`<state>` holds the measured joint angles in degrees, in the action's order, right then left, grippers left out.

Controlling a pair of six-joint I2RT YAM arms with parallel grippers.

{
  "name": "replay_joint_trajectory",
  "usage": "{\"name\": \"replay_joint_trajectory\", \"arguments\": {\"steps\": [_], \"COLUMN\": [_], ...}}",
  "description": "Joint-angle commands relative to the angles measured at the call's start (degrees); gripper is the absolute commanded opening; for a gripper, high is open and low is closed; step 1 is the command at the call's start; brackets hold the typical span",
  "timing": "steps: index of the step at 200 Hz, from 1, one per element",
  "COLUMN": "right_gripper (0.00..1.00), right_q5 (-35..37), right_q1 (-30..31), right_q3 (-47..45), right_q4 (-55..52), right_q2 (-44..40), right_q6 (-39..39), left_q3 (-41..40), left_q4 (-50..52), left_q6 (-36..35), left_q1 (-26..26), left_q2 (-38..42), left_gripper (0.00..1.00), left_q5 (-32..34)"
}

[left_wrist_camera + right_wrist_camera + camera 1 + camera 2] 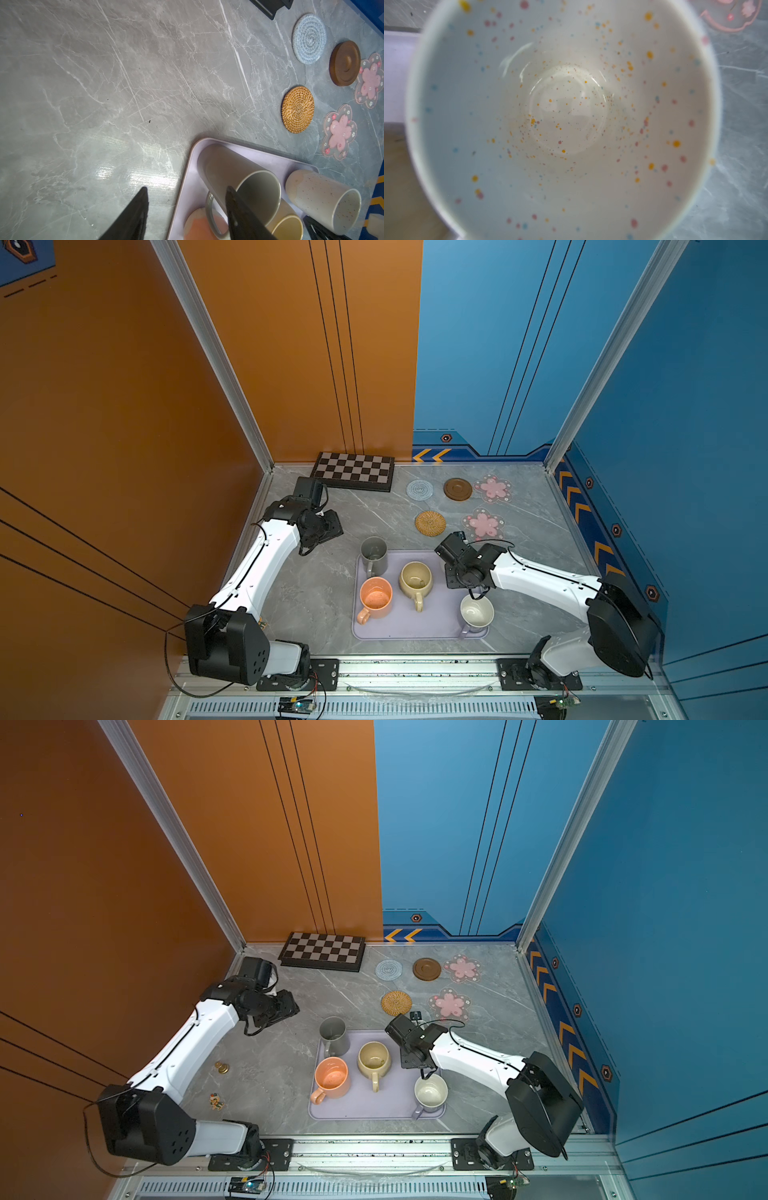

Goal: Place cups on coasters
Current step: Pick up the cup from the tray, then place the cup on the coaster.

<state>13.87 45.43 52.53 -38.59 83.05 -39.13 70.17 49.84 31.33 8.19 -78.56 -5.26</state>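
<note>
On the lavender tray (399, 630) stand a tall grey cup (374, 556), an orange cup (376, 597), a beige-yellow cup (415, 578) and a lavender cup (476, 612). The speckled white cup (324, 199) sits at the tray's far right corner. Its inside (571, 116) fills the right wrist view. My right gripper (455, 574) is closed on it, with its fingers hidden. My left gripper (186, 190) is open and empty over the table left of the tray. All coasters are bare: pale-blue (419, 489), brown wood (457, 489), rattan (430, 523), two pink flowers (492, 488) (483, 524).
A chequered board (353, 471) lies at the back wall left of the coasters. Two small trinkets (222, 1067) (216, 1101) lie on the table near the left arm. Walls close the table on three sides.
</note>
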Motion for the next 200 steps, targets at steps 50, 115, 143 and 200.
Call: {"name": "replay_joint_trajectory", "arguments": {"steps": [50, 115, 143, 200], "right_gripper": [0.0, 0.0, 0.0, 0.0], "right_q5": [6.84, 2.85, 2.25, -1.35], "right_q1": [-4.68, -18.02, -22.7, -29.51], "right_q3": [1.81, 6.6, 9.08, 13.75], "right_q4": [0.53, 0.7, 2.56, 7.88], "right_q2": [-8.42, -7.78, -5.57, 0.91], "right_q6": [8.19, 15.58, 19.02, 25.48], "left_q3": [2.33, 5.0, 5.89, 8.68], "left_q4": [1.1, 1.06, 1.09, 1.09], "left_q6": [1.52, 1.58, 1.65, 1.89], "left_q1": [-0.17, 0.9, 1.11, 1.87], "left_q2": [-1.33, -1.53, -2.25, -5.91], "left_gripper": [0.6, 0.6, 0.6, 0.59], "left_q5": [-0.73, -0.56, 0.2, 0.66]}}
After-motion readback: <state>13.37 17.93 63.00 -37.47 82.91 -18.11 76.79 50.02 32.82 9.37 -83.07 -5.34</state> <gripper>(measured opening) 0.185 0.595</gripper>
